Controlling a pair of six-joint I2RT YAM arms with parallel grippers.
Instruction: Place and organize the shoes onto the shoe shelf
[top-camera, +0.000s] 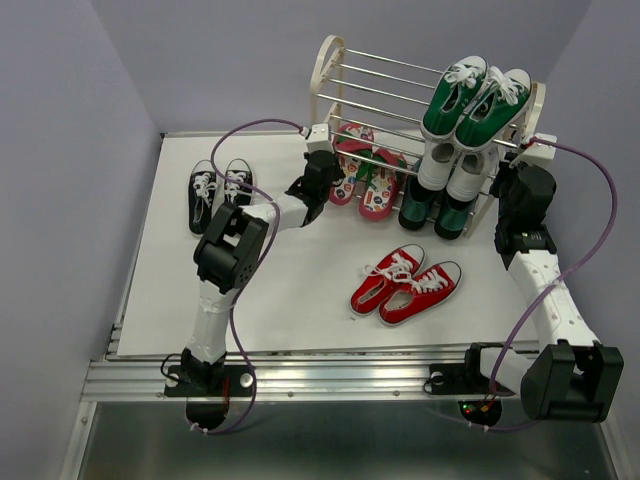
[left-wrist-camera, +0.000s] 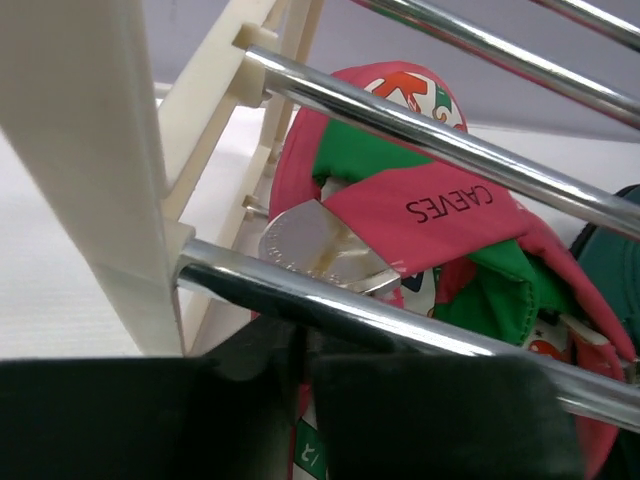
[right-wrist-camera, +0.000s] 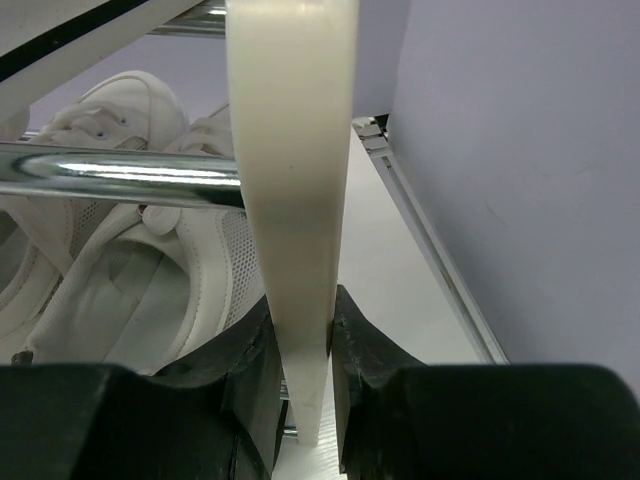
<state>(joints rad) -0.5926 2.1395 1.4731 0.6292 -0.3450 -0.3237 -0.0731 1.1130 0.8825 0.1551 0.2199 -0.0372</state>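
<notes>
Your right gripper (right-wrist-camera: 300, 345) clamps the shoe shelf (right-wrist-camera: 290, 200) frame to steady it; whether the left gripper (left-wrist-camera: 300, 385) pinches the lower rod (left-wrist-camera: 420, 335), I cannot tell. The flip-flops (top-camera: 362, 177) lie inside; red sneakers (top-camera: 405, 286) and black-white sneakers (top-camera: 218, 193) wait outside.

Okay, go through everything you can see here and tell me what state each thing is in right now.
shoe shelf: upright, right side frame gripped.
green-and-white sneakers: paired on the top tier.
dark green boots: on a low tier, right side.
flip-flops: on a low tier, left side.
red sneakers: on the table, unshelved.
black-white sneakers: on the table, unshelved.
left gripper: jaws nearly together at a low rod.
right gripper: jaws shut on the side frame.
</notes>
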